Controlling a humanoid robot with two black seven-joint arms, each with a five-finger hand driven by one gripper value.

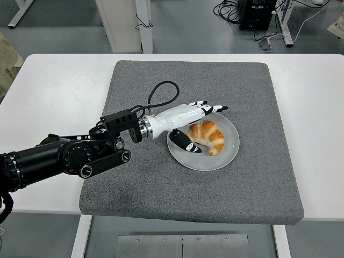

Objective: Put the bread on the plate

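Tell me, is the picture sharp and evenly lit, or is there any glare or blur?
Head view: even, soft overhead light; the golden croissant, round grey plate and white-and-black left hand look crisp, with no motion blur. Shadows are faint, only a soft one under the black arm on the grey felt mat. The white table is bright but not glaring.

Grey floor [64, 27] behind white table [54, 86]; white desk legs [143, 24], black cables [228, 9], grey mat [161, 183]
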